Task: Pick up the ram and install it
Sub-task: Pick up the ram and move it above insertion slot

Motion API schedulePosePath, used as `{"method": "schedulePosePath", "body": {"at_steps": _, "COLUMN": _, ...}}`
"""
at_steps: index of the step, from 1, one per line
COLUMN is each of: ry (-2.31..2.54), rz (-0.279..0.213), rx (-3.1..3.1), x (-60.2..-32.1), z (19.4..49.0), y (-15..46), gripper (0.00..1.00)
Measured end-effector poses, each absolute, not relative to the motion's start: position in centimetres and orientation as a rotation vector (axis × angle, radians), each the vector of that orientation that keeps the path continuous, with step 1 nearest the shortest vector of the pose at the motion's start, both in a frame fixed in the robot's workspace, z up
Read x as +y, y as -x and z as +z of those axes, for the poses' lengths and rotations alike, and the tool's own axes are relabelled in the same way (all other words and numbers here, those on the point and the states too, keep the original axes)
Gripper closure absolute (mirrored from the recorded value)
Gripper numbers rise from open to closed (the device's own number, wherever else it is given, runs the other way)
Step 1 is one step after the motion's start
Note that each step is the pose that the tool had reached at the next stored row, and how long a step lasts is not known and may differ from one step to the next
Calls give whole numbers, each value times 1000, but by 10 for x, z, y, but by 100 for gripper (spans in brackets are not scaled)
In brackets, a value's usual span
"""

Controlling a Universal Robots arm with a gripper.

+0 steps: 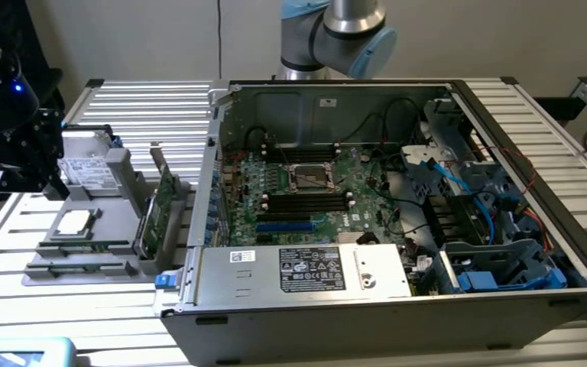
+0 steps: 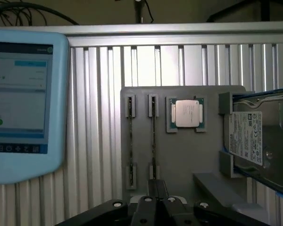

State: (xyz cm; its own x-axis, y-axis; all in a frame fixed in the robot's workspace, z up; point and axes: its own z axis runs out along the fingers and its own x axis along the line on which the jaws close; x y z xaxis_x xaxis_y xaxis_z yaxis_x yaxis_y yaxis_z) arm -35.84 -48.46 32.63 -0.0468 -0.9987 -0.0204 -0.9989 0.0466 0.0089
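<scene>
At the exterior view's far left we see the gripper [image 2: 157, 189] beside the grey holder tray [image 2: 179, 155], over the slatted table [image 1: 150, 107]. In the wrist view its fingers [image 2: 152, 189] meet with nothing between them, close to the ends of the two memory slots. A light-blue tablet [image 2: 19, 94] with a lit screen lies on the table near the tray's ram end.

The tray holds several parts, each in its own recess. We find the ram [image 2: 130, 141] standing on edge in a long slot, untouched, with a second ram stick [image 2: 153, 136] in the parallel slot just beside it. Next along sits a square silver processor [image 2: 187, 113] in a green-rimmed pocket, then a hard drive [image 2: 254, 136] resting against the tray's raised blocks. On the tray's side nearer the computer, a green expansion card [image 1: 161, 205] stands upright on edge.

Further to the exterior view's right lies the open computer case [image 1: 375, 325]. Inside we see the motherboard [image 1: 350, 172], whose processor socket [image 1: 309, 177] sits between two banks of black memory slots [image 1: 304, 202]. A silver power supply [image 1: 304, 269] runs along the near wall, and a drive cage [image 1: 497, 264] with blue cables fills the exterior view's right end. The arm's base joints [image 1: 335, 30] rise behind the case
</scene>
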Motion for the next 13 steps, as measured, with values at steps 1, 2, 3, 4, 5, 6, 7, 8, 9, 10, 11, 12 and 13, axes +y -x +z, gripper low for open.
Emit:
{"method": "schedulePosePath", "body": {"at_steps": 1, "ry": 2163, "rz": 32, "rx": 2266, "x": -485, "z": 326, "y": 358, "gripper": 89}}
{"method": "schedulePosePath", "body": {"at_steps": 2, "ry": 2163, "rz": 32, "rx": 2266, "x": -485, "z": 326, "y": 358, "gripper": 88}}
{"method": "schedulePosePath", "body": {"at_steps": 3, "ry": 2163, "rz": 32, "rx": 2266, "x": -485, "z": 326, "y": 358, "gripper": 83}}
{"method": "schedulePosePath", "body": {"at_steps": 4, "ry": 2163, "rz": 32, "rx": 2266, "x": -485, "z": 326, "y": 358, "gripper": 83}}
{"method": "schedulePosePath", "body": {"at_steps": 5, "ry": 2163, "rz": 32, "rx": 2266, "x": -485, "z": 326, "y": 358, "gripper": 76}}
{"method": "schedulePosePath", "body": {"at_steps": 6, "ry": 2163, "rz": 32, "rx": 2266, "x": -485, "z": 326, "y": 358, "gripper": 70}}
{"method": "schedulePosePath", "body": {"at_steps": 7, "ry": 2163, "rz": 32, "rx": 2266, "x": -485, "z": 324, "y": 359, "gripper": 70}}
{"method": "schedulePosePath", "body": {"at_steps": 8, "ry": 2163, "rz": 32, "rx": 2266, "x": -485, "z": 322, "y": 359, "gripper": 64}}
{"method": "schedulePosePath", "body": {"at_steps": 9, "ry": 2164, "rz": 32, "rx": 2266, "x": -485, "z": 320, "y": 359, "gripper": 64}}
{"method": "schedulePosePath", "body": {"at_steps": 10, "ry": 2164, "rz": 32, "rx": 2266, "x": -485, "z": 318, "y": 360, "gripper": 64}}
{"method": "schedulePosePath", "body": {"at_steps": 11, "ry": 2164, "rz": 32, "rx": 2265, "x": -485, "z": 317, "y": 360, "gripper": 64}}
{"method": "schedulePosePath", "body": {"at_steps": 12, "ry": 2165, "rz": 32, "rx": 2265, "x": -485, "z": 315, "y": 361, "gripper": 64}}
{"method": "schedulePosePath", "body": {"at_steps": 13, "ry": 2165, "rz": 32, "rx": 2265, "x": -485, "z": 313, "y": 362, "gripper": 64}}
